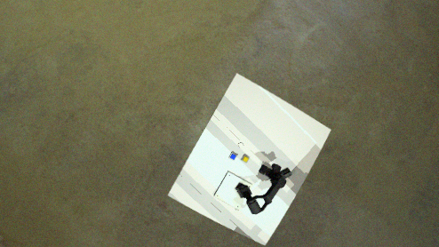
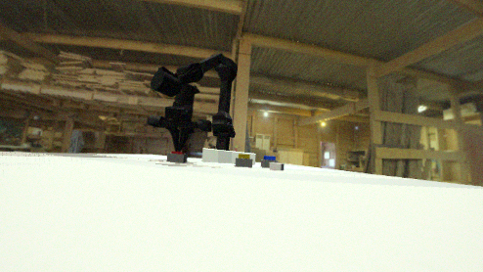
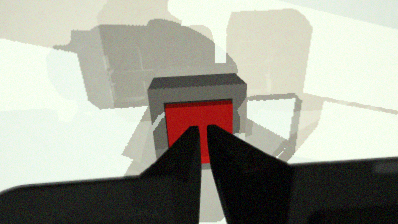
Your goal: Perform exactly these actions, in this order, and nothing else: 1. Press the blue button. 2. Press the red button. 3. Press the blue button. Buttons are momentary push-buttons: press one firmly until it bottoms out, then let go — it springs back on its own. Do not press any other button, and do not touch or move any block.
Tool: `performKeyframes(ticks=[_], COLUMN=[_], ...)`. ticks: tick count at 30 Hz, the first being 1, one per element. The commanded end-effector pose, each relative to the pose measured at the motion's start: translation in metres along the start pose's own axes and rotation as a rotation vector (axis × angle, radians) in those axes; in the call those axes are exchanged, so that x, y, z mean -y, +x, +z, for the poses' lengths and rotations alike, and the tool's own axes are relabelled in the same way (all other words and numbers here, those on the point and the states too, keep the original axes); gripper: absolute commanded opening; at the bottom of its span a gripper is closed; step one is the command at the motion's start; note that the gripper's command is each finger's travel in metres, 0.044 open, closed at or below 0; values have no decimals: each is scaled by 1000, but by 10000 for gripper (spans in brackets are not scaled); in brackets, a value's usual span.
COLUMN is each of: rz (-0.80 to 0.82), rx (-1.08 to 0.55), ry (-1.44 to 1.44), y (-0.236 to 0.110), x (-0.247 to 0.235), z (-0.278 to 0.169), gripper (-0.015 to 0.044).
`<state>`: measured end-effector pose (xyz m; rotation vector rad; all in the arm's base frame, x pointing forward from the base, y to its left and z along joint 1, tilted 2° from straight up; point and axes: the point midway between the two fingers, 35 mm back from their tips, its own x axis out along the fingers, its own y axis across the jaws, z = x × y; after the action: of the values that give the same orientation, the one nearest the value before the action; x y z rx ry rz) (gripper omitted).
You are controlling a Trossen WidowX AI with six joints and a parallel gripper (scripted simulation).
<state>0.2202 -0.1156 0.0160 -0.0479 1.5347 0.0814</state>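
Near counter's middle, closed empty gripper [image 3: 201, 131] touched red button [image 3: 199, 118]; step 2 underway; next: bottom out, release.

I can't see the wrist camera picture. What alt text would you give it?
Two black gripper fingers, nearly closed with only a thin gap and holding nothing, point down onto a square red button in a grey housing. The fingertips overlap the button's near half. Around it lies a pale surface with grey shadows.
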Motion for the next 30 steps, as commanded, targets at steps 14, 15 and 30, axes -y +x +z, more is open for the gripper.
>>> performKeyframes(ticks=[14,15,30], rz=[4,4,3], rx=[-4,-4,-4], ry=[1,1,1], y=[-33,-33,-95], x=[-1,-1,0], z=[-1,-1,0], gripper=[20,20,20])
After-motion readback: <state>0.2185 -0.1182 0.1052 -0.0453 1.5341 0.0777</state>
